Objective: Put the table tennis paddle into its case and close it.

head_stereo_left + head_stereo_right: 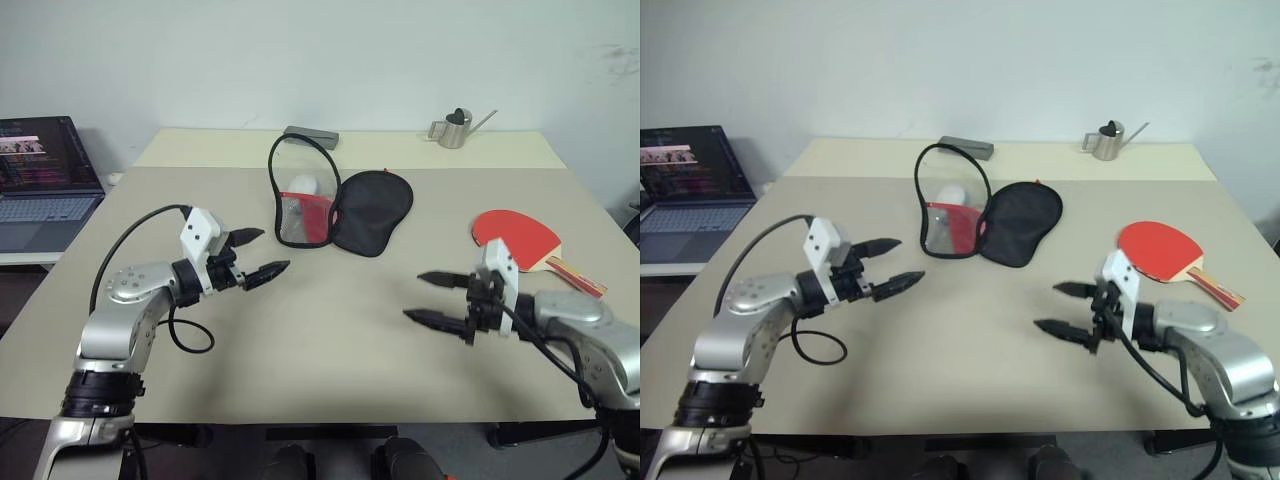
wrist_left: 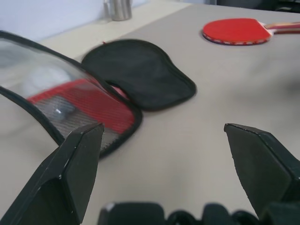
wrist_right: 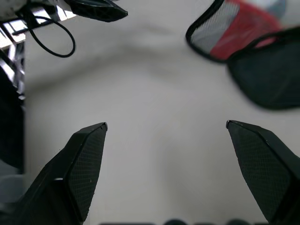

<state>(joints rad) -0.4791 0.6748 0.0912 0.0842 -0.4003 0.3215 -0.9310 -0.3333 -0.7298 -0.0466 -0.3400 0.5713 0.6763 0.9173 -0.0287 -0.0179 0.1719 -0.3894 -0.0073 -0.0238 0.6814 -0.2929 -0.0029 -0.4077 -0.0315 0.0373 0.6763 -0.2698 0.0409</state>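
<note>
Near the tabletop's right edge lies the table tennis paddle (image 1: 514, 236), red face up, flat, handle toward the right edge. It touches nothing else. The case (image 1: 340, 205) sits about midway across the tabletop, toward the far edge, unzipped: black fabric half (image 1: 372, 211) lying flat, clear half (image 1: 298, 195) propped up on its rim, with a red panel and mesh pocket at its lower part. Lettering on the red panel cannot be read. A white round shape (image 1: 303, 185) shows through the clear side; blurred, not identifiable.

Left wrist view: mesh and red panel seen close, black half beside them, paddle well beyond. Right wrist view: part of the case at one corner and bare tabletop (image 3: 154, 108) between the fingers. Head views add what the wrist views lack: both arms together and the whole far edge.

Left hand (image 1: 258, 254): fingers spread wide, holding nothing, touching nothing, above the tabletop on the left side, near the case but apart from it. Right hand (image 1: 436, 298): fingers spread wide, empty, above the tabletop near the paddle, apart from it.

Far edge: small metal watering can (image 1: 456, 129) toward the right corner; flat grey object (image 1: 311, 135) behind the case. Off the left edge: open laptop (image 1: 45, 180), screen text not readable.
</note>
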